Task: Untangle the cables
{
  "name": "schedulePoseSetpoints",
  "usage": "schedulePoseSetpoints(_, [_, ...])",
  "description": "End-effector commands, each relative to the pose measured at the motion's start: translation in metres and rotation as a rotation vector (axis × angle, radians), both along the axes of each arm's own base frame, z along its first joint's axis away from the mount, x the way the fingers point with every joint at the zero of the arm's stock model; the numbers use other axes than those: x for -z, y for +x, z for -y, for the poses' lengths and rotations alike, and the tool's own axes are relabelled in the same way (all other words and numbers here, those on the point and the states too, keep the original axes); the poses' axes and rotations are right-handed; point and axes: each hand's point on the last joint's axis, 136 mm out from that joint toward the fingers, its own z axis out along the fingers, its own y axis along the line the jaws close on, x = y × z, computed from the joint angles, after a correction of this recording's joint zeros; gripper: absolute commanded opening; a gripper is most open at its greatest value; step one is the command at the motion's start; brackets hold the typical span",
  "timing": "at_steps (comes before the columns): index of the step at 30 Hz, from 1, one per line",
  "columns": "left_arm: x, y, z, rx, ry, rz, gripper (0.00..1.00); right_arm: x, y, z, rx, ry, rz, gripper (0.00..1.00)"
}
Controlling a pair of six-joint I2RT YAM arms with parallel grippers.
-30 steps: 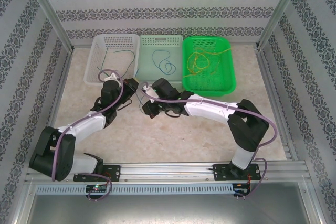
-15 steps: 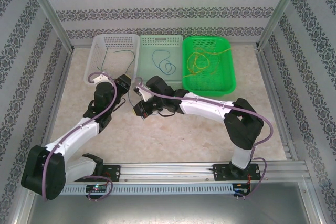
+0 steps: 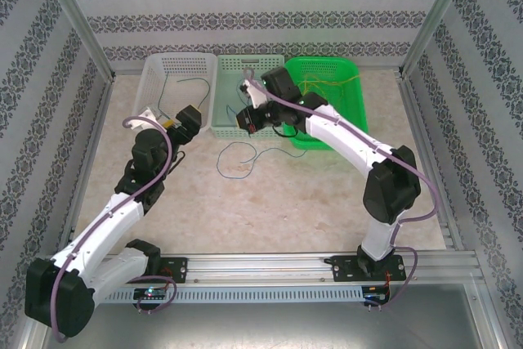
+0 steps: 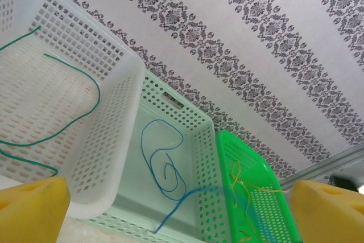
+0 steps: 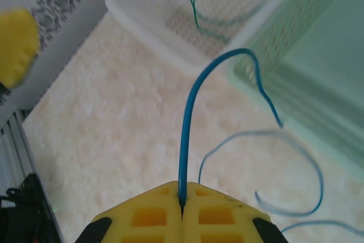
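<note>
Right gripper (image 5: 182,197) pinches the blue cable (image 5: 185,123) tight near the mint basket (image 5: 318,55); left gripper (image 4: 179,203) gapes wide, released, facing the baskets

3 baskets: mint basket (image 4: 193,119), blue cable (image 4: 162,166) inside; white basket (image 4: 114,123) left of it, green cable (image 4: 98,92); green basket (image 4: 267,211) right of it, yellow cables (image 4: 250,189).

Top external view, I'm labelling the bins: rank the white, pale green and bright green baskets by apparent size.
1. Bright green basket, partly behind the right arm.
2. White basket, nearly alike.
3. Pale green basket, narrowest.
</note>
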Motion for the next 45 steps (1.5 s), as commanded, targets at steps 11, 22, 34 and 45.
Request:
schedulePoseSetpoints(11, [0.024, -0.009, -0.012, -0.044, 0.064, -0.074, 1.0, 0.0, 0.09, 0.01, 0.08, -0.014, 0.085, 0.0])
schedulePoseSetpoints(22, [0.068, -0.01, -0.003, 0.013, 0.1, -0.271, 1.0, 0.096, 0.163, 0.049, 0.315, -0.201, -0.025, 0.36])
schedulePoseSetpoints(34, [0.142, -0.018, 0.032, 0.203, 0.154, -0.556, 0.93, 0.073, 0.144, 0.055, 0.292, -0.202, -0.023, 0.73])
schedulePoseSetpoints(45, [0.178, -0.023, 0.039, 0.261, 0.237, -0.721, 0.86, 0.084, 0.05, 0.082, 0.355, -0.229, -0.123, 0.66])
